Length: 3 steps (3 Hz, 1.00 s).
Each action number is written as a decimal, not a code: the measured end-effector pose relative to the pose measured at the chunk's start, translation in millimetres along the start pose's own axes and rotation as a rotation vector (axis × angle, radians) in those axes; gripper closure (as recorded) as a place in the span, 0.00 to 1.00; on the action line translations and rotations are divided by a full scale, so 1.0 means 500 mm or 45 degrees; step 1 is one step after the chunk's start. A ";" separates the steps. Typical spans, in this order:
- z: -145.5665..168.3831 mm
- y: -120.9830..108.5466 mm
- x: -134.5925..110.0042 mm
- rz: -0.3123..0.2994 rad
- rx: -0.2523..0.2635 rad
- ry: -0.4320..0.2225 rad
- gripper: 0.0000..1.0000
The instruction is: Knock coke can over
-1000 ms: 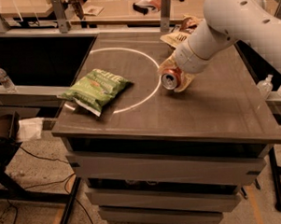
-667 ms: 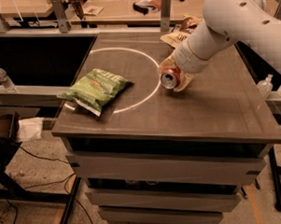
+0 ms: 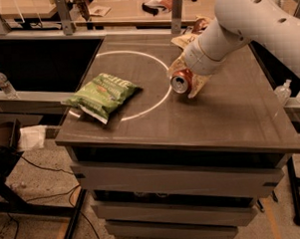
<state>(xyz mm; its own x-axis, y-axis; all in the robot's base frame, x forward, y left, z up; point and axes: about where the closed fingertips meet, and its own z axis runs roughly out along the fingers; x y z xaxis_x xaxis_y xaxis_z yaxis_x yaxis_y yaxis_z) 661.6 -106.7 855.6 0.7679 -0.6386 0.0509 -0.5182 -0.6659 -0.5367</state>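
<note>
The red coke can lies on its side on the dark table, its silver top facing the camera. My gripper is right at the can, with one cream finger on each side of it. The white arm reaches in from the upper right and hides the far end of the can.
A green chip bag lies at the table's left front, over a white circle line. A brown-and-cream chip bag lies at the back behind the arm. Water bottles stand at the far left and right.
</note>
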 end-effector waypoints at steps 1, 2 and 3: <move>0.000 -0.003 0.002 0.001 -0.001 -0.003 0.00; -0.014 -0.016 0.007 0.087 0.028 -0.051 0.00; -0.043 -0.041 0.019 0.197 0.085 -0.100 0.00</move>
<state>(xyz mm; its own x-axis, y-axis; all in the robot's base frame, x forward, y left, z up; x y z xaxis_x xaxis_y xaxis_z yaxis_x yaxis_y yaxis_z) 671.4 -107.6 885.2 0.7093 -0.6976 -0.1010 -0.6083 -0.5334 -0.5878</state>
